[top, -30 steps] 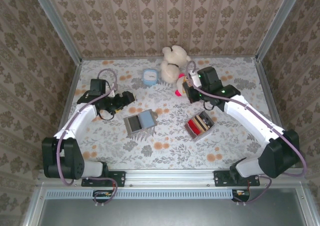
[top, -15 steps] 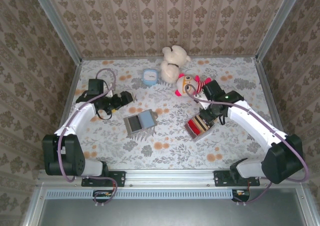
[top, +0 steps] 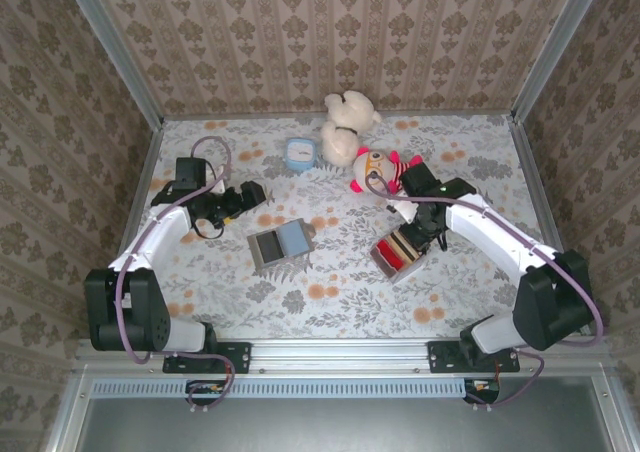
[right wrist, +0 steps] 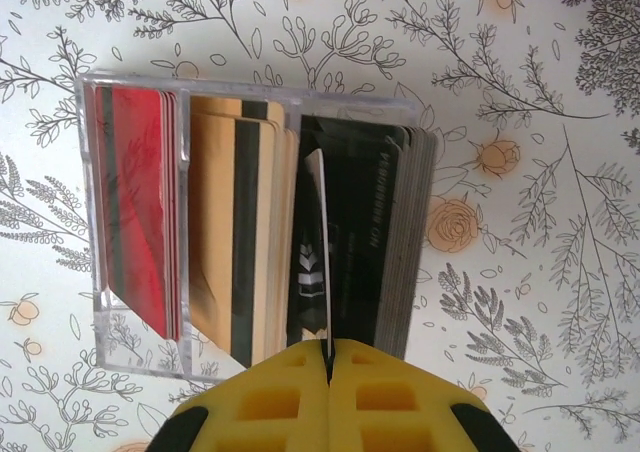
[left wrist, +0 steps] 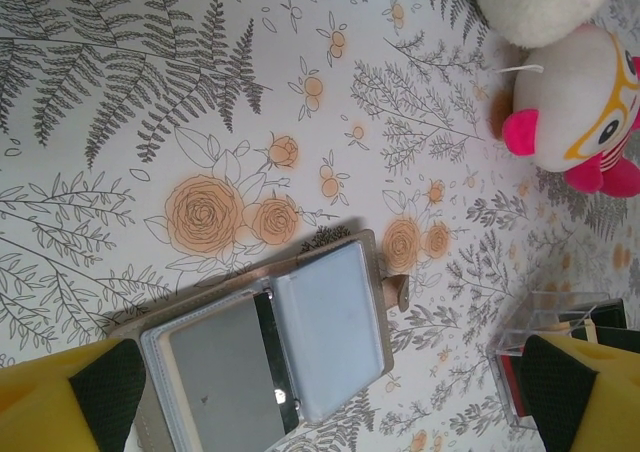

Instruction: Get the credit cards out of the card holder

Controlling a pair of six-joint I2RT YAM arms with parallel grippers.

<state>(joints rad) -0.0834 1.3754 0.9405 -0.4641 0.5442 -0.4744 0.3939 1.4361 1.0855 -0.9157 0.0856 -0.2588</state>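
Observation:
The grey card holder (top: 270, 246) lies open on the table, left of centre. Its left panel (left wrist: 215, 382) looks grey, and the right panel is light blue. My left gripper (top: 250, 194) hovers up and to the left of the holder, open, with both yellow fingertips (left wrist: 110, 397) wide apart and nothing between them. My right gripper (right wrist: 328, 350) is shut on a thin card (right wrist: 318, 242) seen edge-on. That card hangs down into the dark stack of the clear tray (right wrist: 90, 222).
The clear tray (top: 376, 255) holds red, tan and black card stacks right of centre. A white plush bear (top: 347, 122) and a round plush with pink ears (top: 372, 172) lie at the back. A small light blue box (top: 299, 154) stands beside them. Patterned walls enclose the table.
My right arm swung from beside the plush toys down over the clear tray, still shut on the thin card. The left gripper opened a little wider and barely shifted.

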